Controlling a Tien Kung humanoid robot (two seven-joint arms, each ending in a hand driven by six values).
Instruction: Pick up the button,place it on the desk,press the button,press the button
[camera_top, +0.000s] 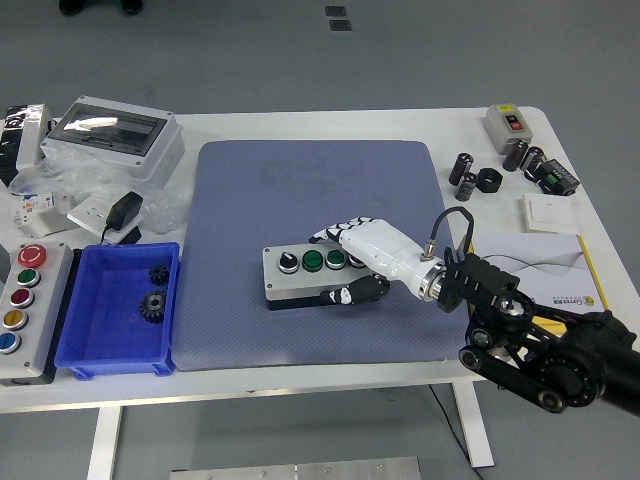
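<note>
While my right hand (362, 262) wraps the right end of the button box (312, 273), thumb on its front face and fingers over the top, the box sits on the blue mat (300, 190) near its middle, apparently lifted at the right, though I cannot be sure. To the left lie a blue bin (100, 345) holding gears and a second button panel (28, 310). On the white worktop (470, 130), a booklet (545, 265) lies just right of my wrist.
</note>
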